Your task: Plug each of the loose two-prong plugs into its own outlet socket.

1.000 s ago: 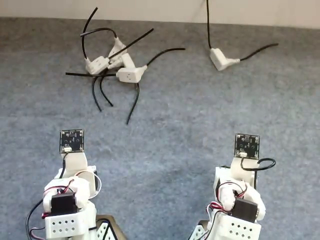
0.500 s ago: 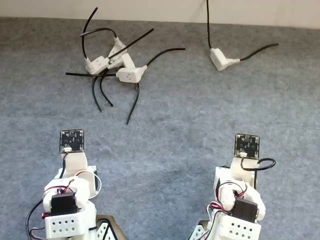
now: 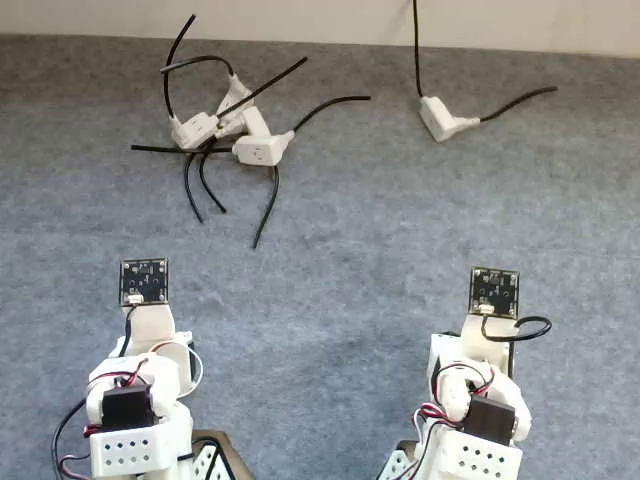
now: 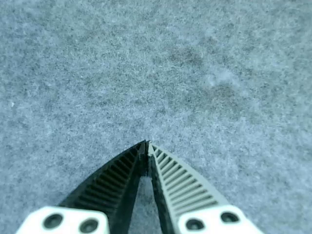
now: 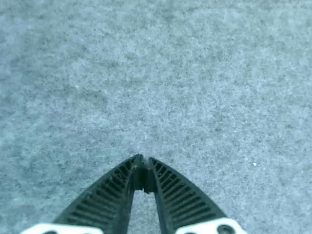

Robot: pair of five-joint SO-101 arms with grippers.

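Near left, the left gripper (image 4: pixel 147 145) hangs over grey felt (image 3: pixel 380 250), tips pressed together and empty. Far left lies a tangle of white plugs and sockets (image 3: pixel 235 130) with black cords. Far right lies a lone white connector (image 3: pixel 445 118), well apart from it. Near right, the right gripper (image 5: pixel 143 158) is likewise pressed together and empty.

Plugs (image 3: pixel 258 150) left, lone plug (image 3: pixel 443 118) right

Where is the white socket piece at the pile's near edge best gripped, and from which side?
Probably grip the white socket piece across its long sides, from above and the near side. It lies flat, holes up; its cord leaves the right end, and other plugs crowd its far side.
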